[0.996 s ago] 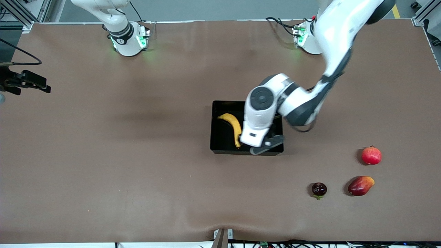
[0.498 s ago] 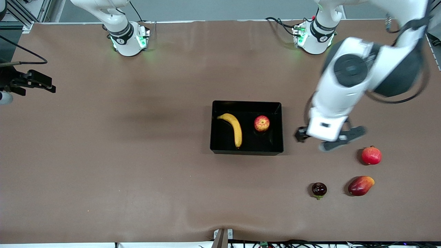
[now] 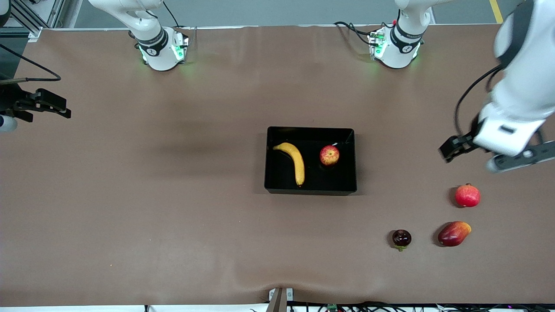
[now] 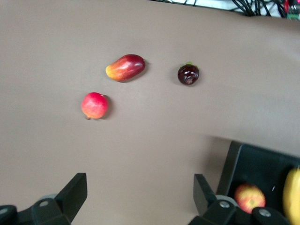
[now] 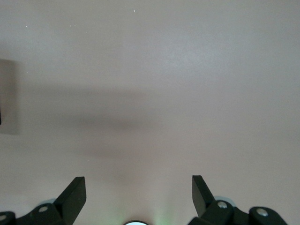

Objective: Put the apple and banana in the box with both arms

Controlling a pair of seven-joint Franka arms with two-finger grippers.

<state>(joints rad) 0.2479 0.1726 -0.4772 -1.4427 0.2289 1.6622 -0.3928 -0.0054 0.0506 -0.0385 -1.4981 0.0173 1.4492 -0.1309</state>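
The banana (image 3: 294,162) and the apple (image 3: 329,155) lie side by side in the black box (image 3: 310,190) at mid-table. My left gripper (image 3: 485,155) is open and empty, up over bare table between the box and the left arm's end, above the red round fruit. The left wrist view shows its open gripper (image 4: 139,190), with the box wall (image 4: 234,159), the apple (image 4: 250,198) and the banana (image 4: 291,194) at the frame's edge. My right gripper (image 3: 52,106) waits open and empty at the right arm's end; the right wrist view shows it (image 5: 139,192) over bare table.
Three other fruits lie toward the left arm's end, nearer the front camera than the box: a uniformly red round fruit (image 3: 467,196), a red-orange mango (image 3: 453,233) and a small dark fruit (image 3: 401,238). All three show in the left wrist view: the red fruit (image 4: 94,105), the mango (image 4: 125,67) and the dark fruit (image 4: 188,74).
My left gripper left the box, with the apple now lying in it, and swung up and away toward the left arm's end of the table. The right gripper has barely moved.
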